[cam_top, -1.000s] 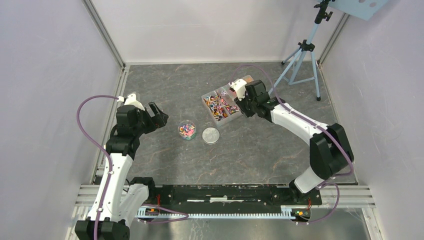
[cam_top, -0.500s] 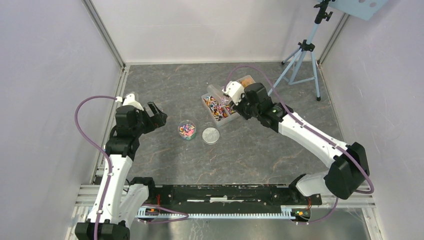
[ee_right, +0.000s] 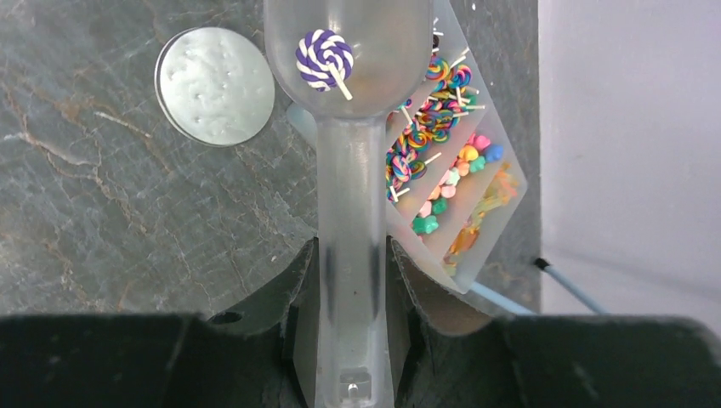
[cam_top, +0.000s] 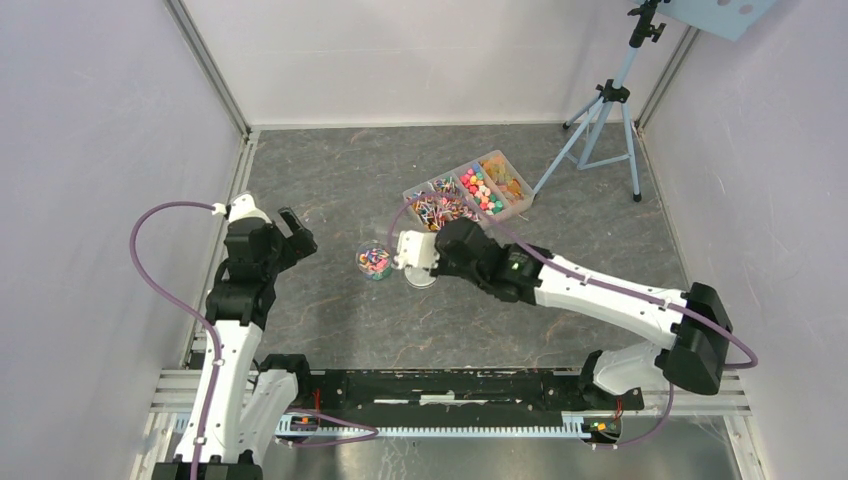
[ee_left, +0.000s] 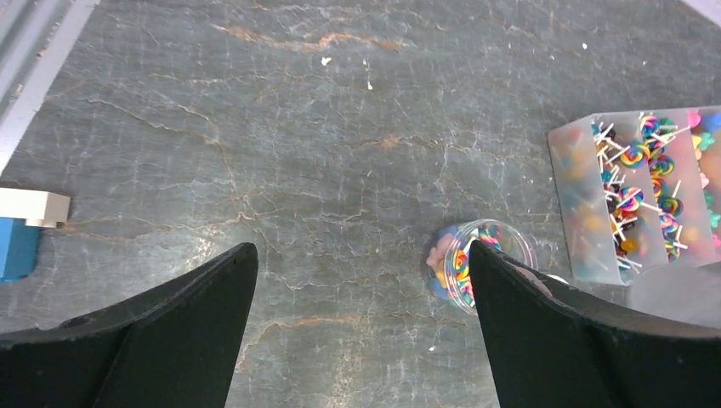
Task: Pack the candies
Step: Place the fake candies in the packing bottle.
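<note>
The candies fill a clear sectioned tray [cam_top: 465, 195] at the back and partly fill a small clear jar [cam_top: 374, 260]. My right gripper [cam_top: 440, 250] is shut on the handle of a translucent scoop [ee_right: 349, 127]. One purple-and-white swirl lollipop [ee_right: 324, 59] lies in the scoop's bowl. The bowl [cam_top: 408, 248] hangs just right of the jar, beside the round grey lid [cam_top: 421, 272]. My left gripper [cam_top: 290, 235] is open and holds nothing, left of the jar. In the left wrist view the jar [ee_left: 451, 263] peeks past the right finger, and the gripper [ee_left: 361, 251] hangs over bare floor.
The lid [ee_right: 215, 87] lies flat on the dark marbled floor, with the tray [ee_right: 451, 187] behind the scoop. A light-blue tripod [cam_top: 600, 110] stands at the back right. A blue-and-white block [ee_left: 21, 229] sits at the left edge. Pale walls close in three sides.
My right arm has swung from over the tray toward the near left, carrying the scoop to beside the jar and uncovering the tray. My left gripper has drawn back slightly to the left.
</note>
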You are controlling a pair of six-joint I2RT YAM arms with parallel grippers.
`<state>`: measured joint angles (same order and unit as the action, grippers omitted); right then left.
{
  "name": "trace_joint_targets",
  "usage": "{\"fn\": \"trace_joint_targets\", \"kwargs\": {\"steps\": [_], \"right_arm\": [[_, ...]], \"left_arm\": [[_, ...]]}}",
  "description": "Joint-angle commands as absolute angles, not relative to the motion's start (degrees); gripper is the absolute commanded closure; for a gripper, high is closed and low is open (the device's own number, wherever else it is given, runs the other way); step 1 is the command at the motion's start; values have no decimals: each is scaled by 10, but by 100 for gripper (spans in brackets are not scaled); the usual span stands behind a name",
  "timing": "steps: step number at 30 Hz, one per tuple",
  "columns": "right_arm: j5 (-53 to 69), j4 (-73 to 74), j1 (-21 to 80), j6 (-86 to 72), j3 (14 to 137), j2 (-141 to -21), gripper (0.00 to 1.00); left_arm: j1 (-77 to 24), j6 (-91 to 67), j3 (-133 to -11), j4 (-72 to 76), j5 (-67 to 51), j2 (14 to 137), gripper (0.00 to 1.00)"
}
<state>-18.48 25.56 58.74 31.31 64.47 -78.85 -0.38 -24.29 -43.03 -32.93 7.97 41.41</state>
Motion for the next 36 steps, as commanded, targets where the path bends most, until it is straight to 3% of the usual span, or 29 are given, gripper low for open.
{"fn": "trace_joint_targets", "kwargs": {"steps": [1,23,36], "right_arm": [[-287,280,631,379,674,-816,100],[-479,419,727,442,858,-999,100],[-536,437,753,485,889,-1047,100]], "left_arm": [[-1,-261,-451,-321,110,402,0],[-1,-264,-450,-321,90,409,0],[-1,-266,-451,-323,93,403,0]]}}
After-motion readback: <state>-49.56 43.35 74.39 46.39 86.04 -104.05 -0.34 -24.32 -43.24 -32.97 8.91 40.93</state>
